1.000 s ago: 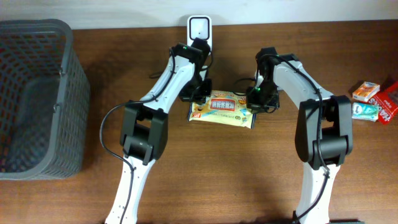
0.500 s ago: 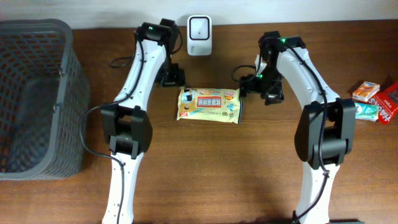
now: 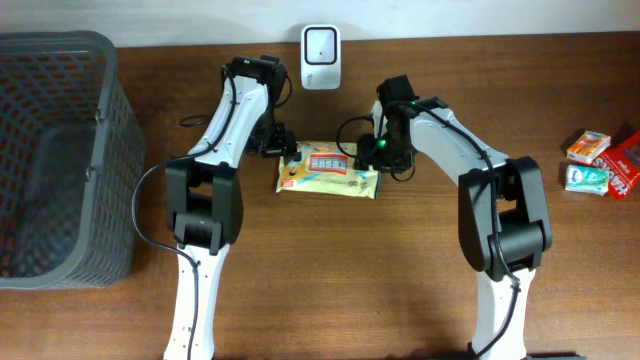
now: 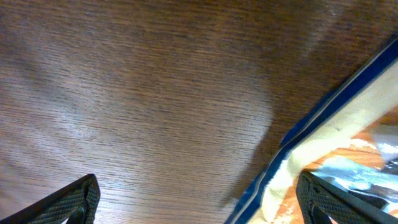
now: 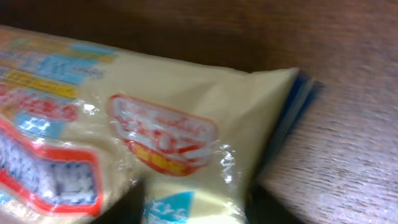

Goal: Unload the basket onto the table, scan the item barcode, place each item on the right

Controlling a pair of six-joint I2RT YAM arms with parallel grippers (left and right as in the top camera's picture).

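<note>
The item is a flat yellow snack packet (image 3: 328,170) with red and blue print, lying on the brown table below the white scanner (image 3: 319,45). No barcode shows on its upper face. My left gripper (image 3: 283,152) hovers at the packet's left end, open wide in the left wrist view (image 4: 202,202); the packet's blue-edged corner (image 4: 348,137) lies by the right finger and bare wood lies between the jaws. My right gripper (image 3: 376,152) is at the packet's right end. In the right wrist view (image 5: 196,208) its dark fingers are still closing on the packet (image 5: 155,118).
A large grey mesh basket (image 3: 60,60) fills the left side of the table. Three small packets (image 3: 590,147) (image 3: 588,178) (image 3: 628,160) lie at the far right edge. The scanner stands against the back wall between the two arms.
The right gripper has moved left onto the packet's right end and opened, and is now closing on it. The left gripper moved from beside the scanner to the packet's left end. The packet shifted slightly left.
</note>
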